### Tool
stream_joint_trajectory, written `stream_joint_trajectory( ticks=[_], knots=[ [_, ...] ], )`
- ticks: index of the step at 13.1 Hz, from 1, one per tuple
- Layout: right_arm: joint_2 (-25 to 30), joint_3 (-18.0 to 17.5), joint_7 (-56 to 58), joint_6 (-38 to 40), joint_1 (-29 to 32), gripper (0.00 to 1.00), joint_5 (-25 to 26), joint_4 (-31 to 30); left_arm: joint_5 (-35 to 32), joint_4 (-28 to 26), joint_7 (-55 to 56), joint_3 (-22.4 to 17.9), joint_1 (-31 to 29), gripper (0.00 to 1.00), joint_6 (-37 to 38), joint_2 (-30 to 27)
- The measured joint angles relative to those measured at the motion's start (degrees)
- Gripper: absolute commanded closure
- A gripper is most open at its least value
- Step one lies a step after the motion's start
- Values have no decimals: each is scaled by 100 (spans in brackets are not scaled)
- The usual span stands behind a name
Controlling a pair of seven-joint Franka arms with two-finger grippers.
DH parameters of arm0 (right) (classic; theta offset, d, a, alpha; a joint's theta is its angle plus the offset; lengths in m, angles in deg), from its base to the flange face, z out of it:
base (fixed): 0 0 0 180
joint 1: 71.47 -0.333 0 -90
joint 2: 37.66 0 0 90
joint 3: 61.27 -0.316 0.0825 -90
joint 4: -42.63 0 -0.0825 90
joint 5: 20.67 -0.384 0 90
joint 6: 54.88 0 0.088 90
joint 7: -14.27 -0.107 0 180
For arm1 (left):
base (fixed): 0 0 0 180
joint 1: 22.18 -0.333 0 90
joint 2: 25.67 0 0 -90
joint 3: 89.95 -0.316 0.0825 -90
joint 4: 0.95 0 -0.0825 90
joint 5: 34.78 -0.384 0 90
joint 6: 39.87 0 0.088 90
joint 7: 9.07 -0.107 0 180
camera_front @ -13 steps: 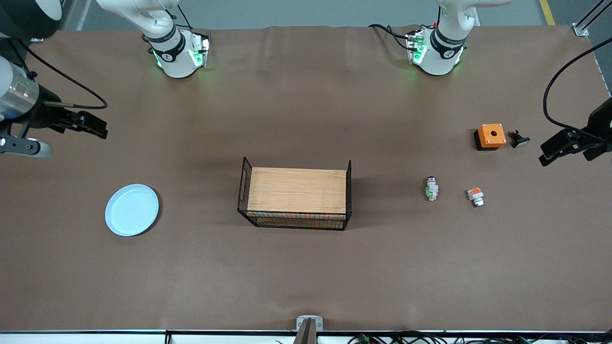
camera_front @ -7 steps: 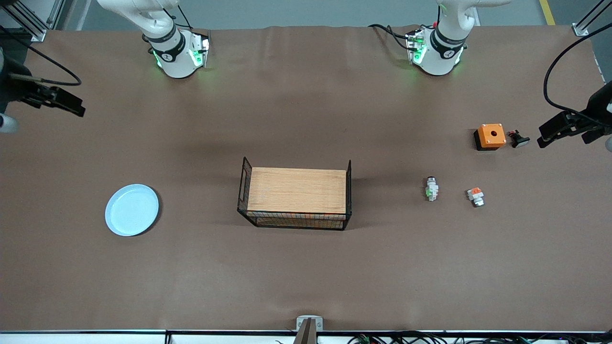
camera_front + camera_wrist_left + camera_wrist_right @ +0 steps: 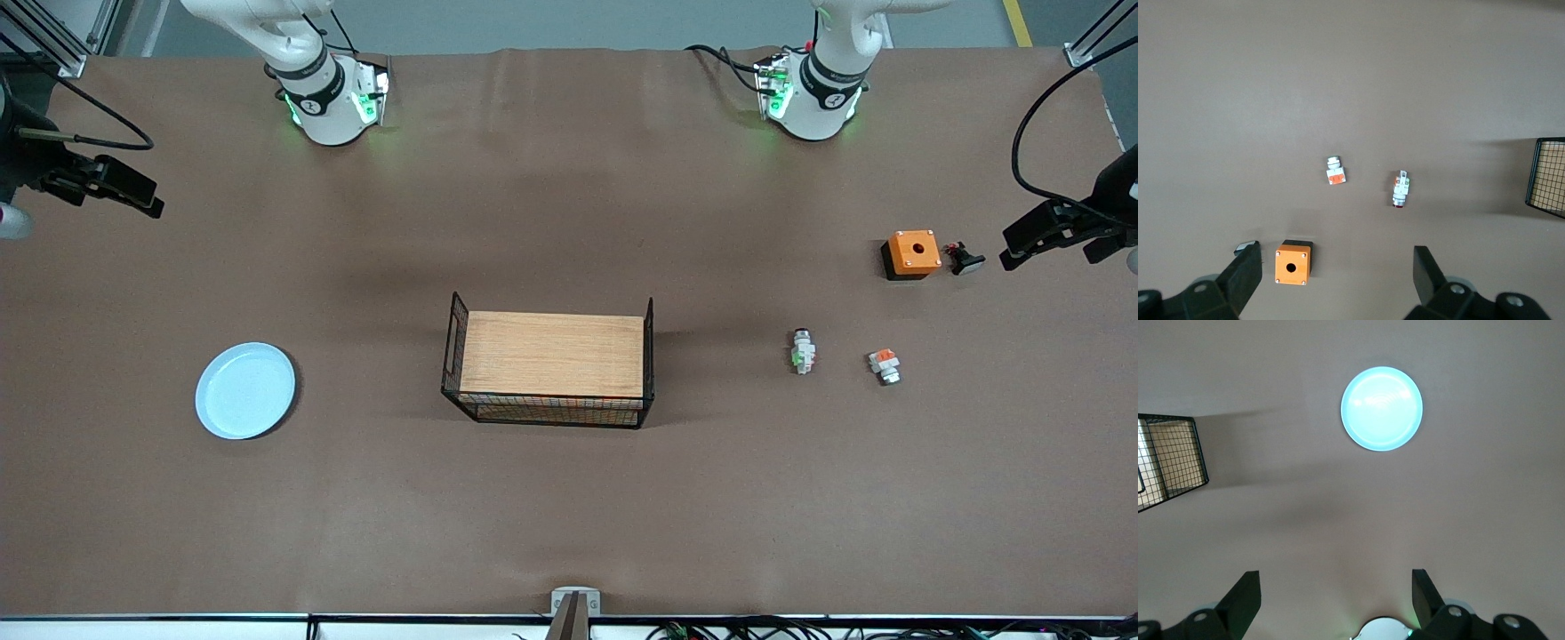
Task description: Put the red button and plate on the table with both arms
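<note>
Rack (image 3: pixel 549 369) between plate (image 3: pixel 245 390) and red button (image 3: pixel 804 350).

The table (image 3: pixel 569 498) is a plain matte brown with no pattern. On it the plate (image 3: pixel 245 390) is a pale blue, lighter at its raised rim. The rack (image 3: pixel 551 364) has a light wood-grain top of fine streaks and black wire mesh sides in a small square grid. The red button (image 3: pixel 804 351) is white with a grey metal end and a green mark; the similar white piece (image 3: pixel 885 365) carries an orange-red mark. The box (image 3: pixel 913 252) is orange on a black base, with a dark round hole. Both arms are white with black joint bands and green-lit bases. The left end effector (image 3: pixel 1031 247) and the right end effector (image 3: pixel 124 188) are black.
</note>
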Motion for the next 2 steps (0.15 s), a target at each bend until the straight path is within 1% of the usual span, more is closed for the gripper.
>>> stream_joint_trajectory(
  ticks=[2],
  knots=[
    [2, 9, 421, -157, 51, 0, 0, -18, 0, 0, 0, 1, 1, 0, 2, -1]
  ],
)
